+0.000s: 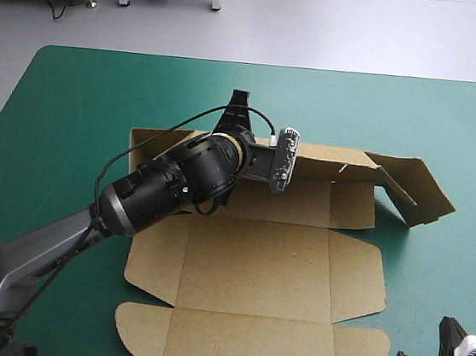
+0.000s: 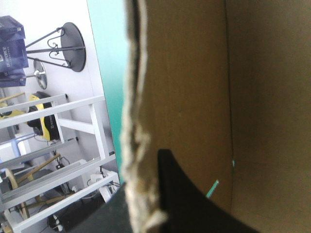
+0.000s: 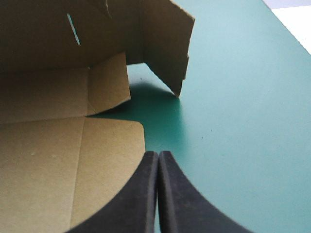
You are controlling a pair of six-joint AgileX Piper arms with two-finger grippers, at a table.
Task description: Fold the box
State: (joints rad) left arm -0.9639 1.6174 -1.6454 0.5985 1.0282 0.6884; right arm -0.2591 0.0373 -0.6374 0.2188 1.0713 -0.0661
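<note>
The box (image 2: 204, 87) hides much of one finger of the left tool (image 2: 141, 194).

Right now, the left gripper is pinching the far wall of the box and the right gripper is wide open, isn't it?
Nearly. The right gripper is shut, not wide open: the right wrist view shows its black fingers meeting in one point. The left gripper is indeed pinching the far wall of the box.

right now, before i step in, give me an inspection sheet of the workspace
surface: teal-green cover, bare around the box
job's things: box, mostly flat, far wall raised
clutter: nothing seen
grippers: left gripper shut on the far wall; right gripper shut, empty, by the table's near right corner
cables: black ones along the left arm and at the right gripper
surroundings: grey floor and white frames beyond the table
</note>
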